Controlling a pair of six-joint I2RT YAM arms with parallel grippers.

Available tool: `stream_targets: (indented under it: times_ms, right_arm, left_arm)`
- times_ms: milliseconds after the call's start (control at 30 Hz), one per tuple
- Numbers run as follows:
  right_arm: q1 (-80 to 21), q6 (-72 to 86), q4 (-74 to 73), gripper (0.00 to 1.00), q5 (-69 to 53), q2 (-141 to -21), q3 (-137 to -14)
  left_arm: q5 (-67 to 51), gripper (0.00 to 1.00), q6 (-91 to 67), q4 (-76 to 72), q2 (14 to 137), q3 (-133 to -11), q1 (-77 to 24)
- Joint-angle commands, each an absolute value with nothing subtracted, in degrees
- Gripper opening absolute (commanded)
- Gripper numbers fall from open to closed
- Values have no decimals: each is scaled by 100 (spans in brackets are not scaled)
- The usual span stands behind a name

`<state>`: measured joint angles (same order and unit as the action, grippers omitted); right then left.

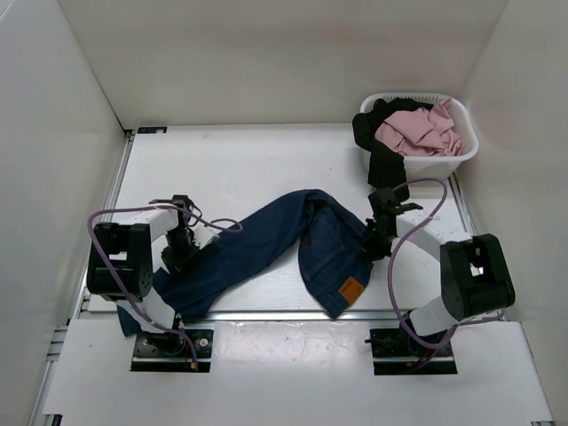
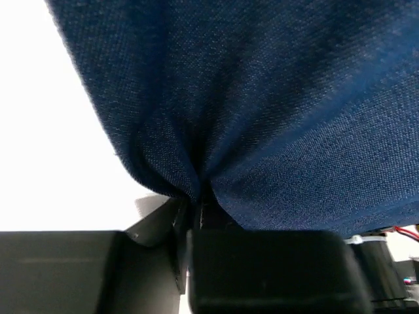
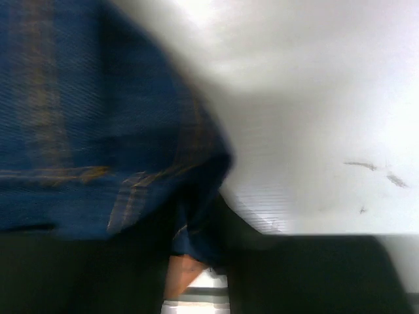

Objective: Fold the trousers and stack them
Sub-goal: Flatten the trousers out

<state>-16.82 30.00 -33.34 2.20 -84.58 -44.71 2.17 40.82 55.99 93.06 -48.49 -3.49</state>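
**A:** Start on the left. What is the left gripper (image 1: 182, 241) doing?

**B:** It is clamped on the trousers (image 1: 266, 244). In the left wrist view the denim bunches into a pinch where the fingers meet, and creases fan up from it. That hold is on a leg, far to the left of the basket (image 1: 435, 167) and nearer the arm bases.

**A:** And the trousers as a whole?

**B:** They lie unfolded on the table (image 1: 231, 169), left of the basket and nearer the arms than it is. The legs run off to the left and pass under the left arm. The waist end, with its tan patch (image 1: 352, 289), is the part closest to the basket and is bent round like a hook.

**A:** The right gripper (image 1: 371, 241)?

**B:** It is at the waist edge, just in front of the basket. The right wrist view is blurred. Denim sits between the fingers, but I cannot tell whether they have closed on it.

**A:** Which step is this?

**B:** I'd judge it is taking hold before the first fold. Nothing is folded or stacked yet.

**A:** What does the next move need?

**B:** Probably a firm hold on the right first. Then both arms lift and draw apart to straighten the cloth. They should keep clear of the basket, where a black garment (image 1: 383, 160) and a pink cloth (image 1: 417, 131) lie.
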Motion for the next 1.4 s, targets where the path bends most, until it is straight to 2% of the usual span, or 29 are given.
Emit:
stream_targets:
  times_ms: [0, 33, 100, 133, 200, 267, 333, 400, 467, 600, 633, 667, 767, 833, 967, 1067, 1233, 1367]
  right_arm:
    - [-1583, 2840, -2987, 16, -132, -8674, -5113]
    - [-1486, 2778, -3119, 0, -10, -8727, -5376]
    - [-1380, 2576, -3400, 0, 218, -8780, -5991]
    - [-1380, 2506, -3706, 0, 394, -8780, -6708]
    - [-1380, 2391, -4033, 0, 1111, -8667, -7484]
    - [-1380, 2303, -4263, 0, 1501, -8343, -8344]
    - [-1546, 2172, -4315, 0, 1827, -7982, -8542]
    - [-1600, 2171, -4263, 0, 2013, -7394, -8263]
    - [-1748, 2319, -4472, 0, 2082, -6850, -7798]
    - [-1881, 3398, -5403, 0, 2557, -6031, -6182]
    - [-1881, 4010, -5544, 0, 2558, -5655, -5387]
    - [-1881, 4278, -5737, 4, 2471, -5451, -4996]
    - [-1881, 5341, -6054, 57, 2197, -4634, -3750]
    - [-1881, 5816, -6239, 84, 2223, -4169, -3525]
    - [-1881, 5626, -5987, 89, 2531, -3902, -3989]
    - [-1881, 5248, -5468, 91, 2637, -4489, -4735]
    - [-1881, 4966, -4712, 97, 2329, -6422, -5756]
    - [-1881, 4913, -4088, 97, 2329, -8036, -6484]
  left_arm:
    - [-107, 14, 3824, 4693, 9598, -4973, -255]
    - [34, 14, 3754, 4693, 9598, -5149, -159]
    - [515, 14, 3516, 4693, 9414, -6023, 112]
    - [666, 14, 3455, 4693, 9361, -6412, 210]
    - [1043, 14, 3340, 4693, 9299, -7290, 455]
    - [1212, 14, 3340, 4693, 9237, -8530, 510]
    - [1361, 14, 3576, 4754, 9080, -9338, 510]
    - [1432, 14, 3691, 4939, 8965, -9562, 510]
    - [1433, 14, 3753, 4992, 8641, -9266, 510]
    - [1556, 14, 3814, 4992, 7912, -7755, 510]
    - [1669, 14, 3814, 4992, 7667, -7404, 510]
    - [1670, 14, 3762, 4992, 7551, -6757, 510]
    - [1592, 14, 3551, 4992, 7200, -5639, 563]
    - [1538, 14, 3376, 4992, 7076, -5214, 563]
    - [1266, 14, 3305, 4939, 6882, -4606, 563]
    - [1318, 14, 3305, 4939, 6829, -4430, 563]
    - [1511, 14, 3305, 4939, 6662, -4255, 510]
    - [1617, 15, 3305, 4939, 6530, -4131, 510]
